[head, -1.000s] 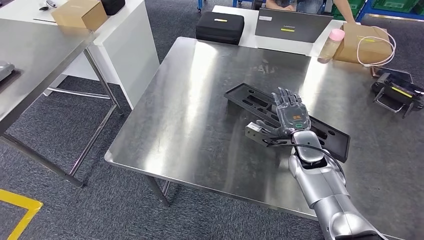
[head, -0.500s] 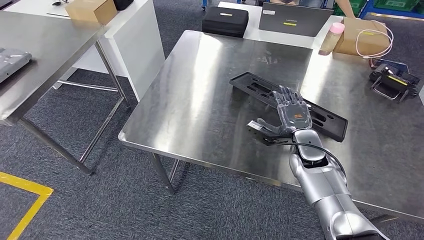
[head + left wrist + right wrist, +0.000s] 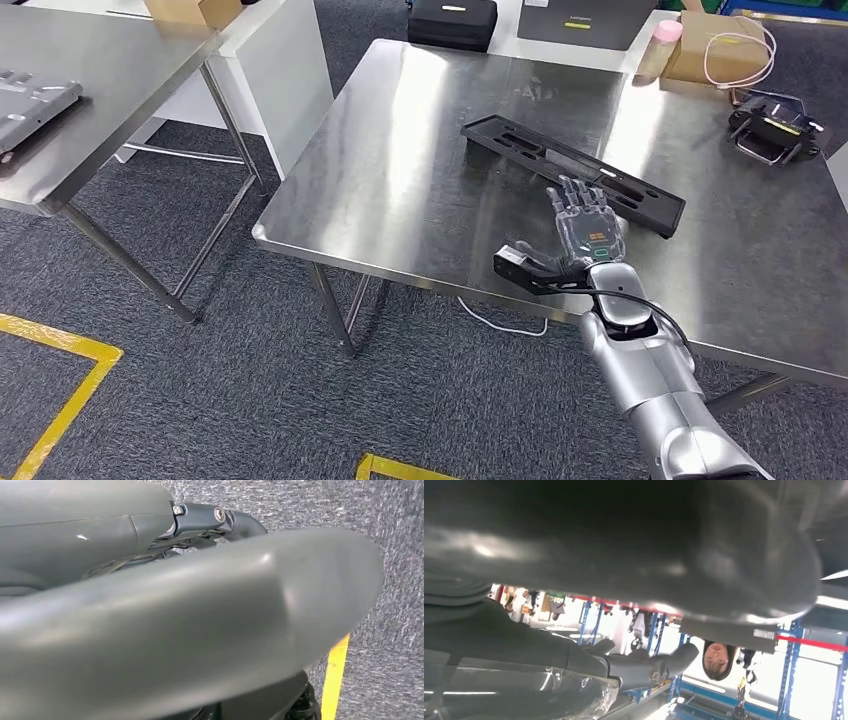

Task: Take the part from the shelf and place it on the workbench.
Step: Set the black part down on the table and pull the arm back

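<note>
The part (image 3: 575,172), a long flat black plate with slots, lies slantwise on the steel workbench (image 3: 400,180). My right hand (image 3: 585,230) hovers over the bench's near edge, fingers spread flat and thumb stuck out sideways, holding nothing. Its fingertips (image 3: 575,190) just overlap the part's near side. The right wrist view has the dark fingers (image 3: 644,667) stretched out straight. My left hand (image 3: 200,630) hangs by my side over grey carpet, a blurred grey mass from which I cannot read how its fingers lie.
A second steel table (image 3: 100,80) stands to the left across a carpeted gap. At the bench's far side are a black case (image 3: 452,20), a pink bottle (image 3: 668,40), a cardboard box (image 3: 720,55) and a black device (image 3: 775,130). Yellow floor lines (image 3: 60,345) run near left.
The whole picture has shifted: the camera has backed away from the bench. My right hand, earlier lying over the part, is now drawn back mostly off it toward the near edge.
</note>
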`<state>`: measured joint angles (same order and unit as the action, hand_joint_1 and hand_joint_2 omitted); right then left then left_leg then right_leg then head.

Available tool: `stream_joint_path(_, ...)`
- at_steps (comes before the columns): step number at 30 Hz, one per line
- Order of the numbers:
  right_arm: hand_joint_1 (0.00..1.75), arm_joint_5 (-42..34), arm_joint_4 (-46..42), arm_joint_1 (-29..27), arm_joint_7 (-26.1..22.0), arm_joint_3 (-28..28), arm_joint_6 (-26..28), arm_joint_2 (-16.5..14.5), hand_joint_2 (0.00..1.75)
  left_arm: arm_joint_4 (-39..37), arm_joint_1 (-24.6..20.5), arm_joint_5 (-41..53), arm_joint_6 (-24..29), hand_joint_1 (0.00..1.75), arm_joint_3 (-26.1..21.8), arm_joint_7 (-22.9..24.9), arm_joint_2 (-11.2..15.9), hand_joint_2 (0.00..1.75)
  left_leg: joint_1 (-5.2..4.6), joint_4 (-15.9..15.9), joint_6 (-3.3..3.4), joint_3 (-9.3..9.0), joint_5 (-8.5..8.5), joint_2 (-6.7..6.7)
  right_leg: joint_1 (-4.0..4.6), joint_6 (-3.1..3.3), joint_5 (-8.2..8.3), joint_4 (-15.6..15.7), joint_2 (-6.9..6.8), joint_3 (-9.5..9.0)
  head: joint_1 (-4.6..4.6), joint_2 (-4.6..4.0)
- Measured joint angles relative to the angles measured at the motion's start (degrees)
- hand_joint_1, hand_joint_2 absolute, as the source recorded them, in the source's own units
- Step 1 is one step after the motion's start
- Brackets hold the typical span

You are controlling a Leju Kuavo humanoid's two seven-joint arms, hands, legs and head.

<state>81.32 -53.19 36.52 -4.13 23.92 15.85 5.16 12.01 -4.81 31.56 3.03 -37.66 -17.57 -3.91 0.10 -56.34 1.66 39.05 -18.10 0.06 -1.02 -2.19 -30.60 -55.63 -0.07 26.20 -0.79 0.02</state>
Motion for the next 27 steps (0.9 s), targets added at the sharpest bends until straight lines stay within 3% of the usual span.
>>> stream_joint_path(1,0.0,0.0,0.0,0.0,0.0,0.0,-0.1,0.0,0.0,0.0,0.1,0.0,0.0,0.0,-0.1,0.0,0.0,0.0,0.15,-0.3,-0.27,0.33,-0.52,-0.05,-0.27,0.54,0.43,-0.1,-0.1,0.44,-0.01,0.0)
stream_joint_path(2,0.0,0.0,0.0,-0.1,0.0,0.0,-0.1,-0.1,0.0,0.0,0.2,0.0,0.0,0.0,-0.1,0.0,0.1,0.0,0.33,-1.5,-0.58,0.85,-2.11,-0.09,-0.54,1.27,1.01,-0.1,-0.24,0.85,-0.06,0.0)
stream_joint_path(4,0.0,0.0,0.0,0.0,0.0,0.0,-0.3,-0.1,0.0,0.0,0.3,0.0,0.0,0.0,-0.2,0.0,0.1,0.0,0.64,-7.4,-1.25,2.68,-8.18,-0.18,-0.64,2.32,2.45,-0.2,-0.46,2.1,-0.12,0.0)
stream_joint_path(5,0.0,0.0,0.0,0.0,0.0,0.0,-0.3,-0.1,0.0,0.0,0.4,0.0,0.0,0.0,-0.2,0.0,0.1,0.0,0.75,-11.5,-1.55,3.67,-10.99,-0.19,-0.54,2.55,3.16,-0.3,-0.5,2.93,-0.14,0.0)
stream_joint_path(6,0.0,0.1,0.0,0.0,0.0,0.0,-0.3,-0.2,0.0,-0.1,0.4,0.0,0.0,0.0,-0.2,0.0,0.1,0.0,0.85,-15.3,-1.78,4.35,-12.62,-0.19,-0.43,2.49,3.82,-0.4,-0.5,3.83,-0.16,0.0)
stream_joint_path(7,0.0,0.2,0.0,-0.1,0.0,0.0,-0.3,-0.2,0.0,-0.1,0.4,0.0,0.1,0.0,-0.2,0.0,0.1,0.0,0.94,-17.5,-1.9,4.28,-12.83,-0.19,-0.36,2.4,4.39,-0.5,-0.5,4.7,-0.16,0.0)
stream_joint_path(8,0.0,0.2,0.0,-0.1,0.0,0.0,-0.3,-0.2,0.0,-0.1,0.4,0.0,0.1,0.0,-0.2,0.0,0.1,0.0,1.02,-17.6,-1.91,3.18,-11.93,-0.18,-0.33,2.24,4.9,-0.7,-0.5,5.52,-0.17,0.0)
stream_joint_path(10,0.0,0.4,0.1,0.0,0.0,0.0,-0.4,-0.2,0.0,-0.1,0.3,0.0,0.1,0.0,-0.3,0.0,0.1,0.0,1.1,-11.9,-1.57,-2.15,-9.56,-0.21,-0.33,1.82,5.74,-1.0,-0.5,6.8,-0.19,0.01)
stream_joint_path(12,0.0,0.4,0.1,0.2,0.1,0.0,-0.3,-0.2,0.0,-0.1,0.2,0.0,0.2,0.0,-0.3,0.0,0.1,0.0,0.86,-4.1,-0.96,-7.88,-9.54,-0.28,-0.14,1.1,6.48,-1.2,-0.54,7.56,-0.13,0.01)
stream_joint_path(14,0.0,0.5,0.1,0.5,0.2,0.0,-0.3,-0.2,0.0,-0.1,0.1,0.0,0.4,0.0,-0.4,0.0,0.2,0.0,0.37,-0.7,-0.32,-9.74,-10.2,-0.32,-0.15,0.18,7.37,-1.1,-0.68,8.03,-0.08,0.01)
stream_joint_path(16,0.0,0.4,0.2,0.8,0.2,-0.1,-0.4,-0.1,0.0,-0.1,0.0,0.0,0.5,0.0,-0.5,-0.1,0.1,0.0,0.17,-0.1,0.63,-9.22,-9.2,-0.14,-0.24,-0.46,7.69,-1.2,-0.71,8.67,-0.06,0.01)
stream_joint_path(17,0.0,0.4,0.3,0.9,0.3,-0.2,-0.5,-0.1,0.0,-0.1,0.0,0.1,0.5,0.0,-0.6,-0.1,0.0,0.0,0.2,0.3,1.26,-8.74,-8.43,-0.01,-0.2,-0.35,6.69,-2.2,-0.63,9.41,-0.01,0.0)
stream_joint_path(18,0.0,0.2,0.3,1.0,0.4,-0.4,-0.5,0.1,0.0,-0.1,-0.1,0.1,0.4,0.0,-0.6,-0.2,0.0,0.0,0.3,0.6,1.79,-8.1,-7.62,0.12,-0.12,0.01,4.86,-4.3,-0.51,10.46,0.06,0.0)
stream_joint_path(20,0.0,0.1,0.5,1.0,0.7,-0.8,-0.6,0.3,0.0,-0.1,-0.3,0.2,0.4,0.0,-0.7,-0.2,-0.1,0.0,0.35,0.7,2.31,-6.4,-6.28,0.19,-0.12,0.75,-0.12,-11.6,-0.29,13.02,0.13,0.0)
stream_joint_path(21,0.0,0.0,0.7,1.0,0.9,-1.0,-0.6,0.4,0.0,-0.1,-0.3,0.2,0.4,0.0,-0.7,-0.2,-0.1,0.0,0.34,0.7,2.28,-5.56,-5.66,0.19,-0.13,0.65,-1.72,-15.4,-0.23,13.89,0.12,0.0)
stream_joint_path(22,0.0,0.0,0.8,0.9,1.1,-1.1,-0.5,0.5,0.0,-0.1,-0.3,0.3,0.4,0.0,-0.7,-0.2,-0.1,0.0,0.33,0.6,2.2,-4.72,-5.02,0.22,-0.14,0.21,-2.21,-18.0,-0.21,14.19,0.11,0.0)
stream_joint_path(23,0.0,0.1,1.0,0.8,1.3,-1.3,-0.4,0.5,0.0,-0.1,-0.3,0.3,0.4,0.0,-0.7,-0.2,-0.2,0.0,0.33,0.6,2.07,-3.9,-4.39,0.26,-0.16,-0.49,-1.55,-18.8,-0.2,13.59,0.15,0.0)
stream_joint_path(24,0.0,0.2,1.2,0.7,1.6,-1.4,-0.2,0.6,0.0,-0.1,-0.3,0.3,0.4,0.0,-0.7,-0.2,-0.3,0.0,0.33,0.6,1.89,-3.13,-3.79,0.31,-0.21,-1.23,-0.15,-17.5,-0.2,11.93,0.15,0.0)
stream_joint_path(26,0.0,1.0,1.7,0.5,3.0,-2.0,0.6,0.5,0.0,-0.1,-0.3,0.5,0.3,0.0,-0.7,-0.2,-0.4,0.0,0.22,0.4,1.38,-1.82,-2.74,0.36,-0.28,-1.95,1.84,-9.7,-0.21,6.09,0.21,0.01)
stream_joint_path(27,0.0,1.5,2.0,0.3,4.0,-2.5,1.4,0.5,0.0,-0.1,-0.3,0.6,0.3,0.0,-0.7,-0.2,-0.5,0.0,0.1,0.2,1.09,-1.36,-2.22,0.37,-0.13,-1.74,1.71,-5.1,-0.18,3.15,0.17,0.01)
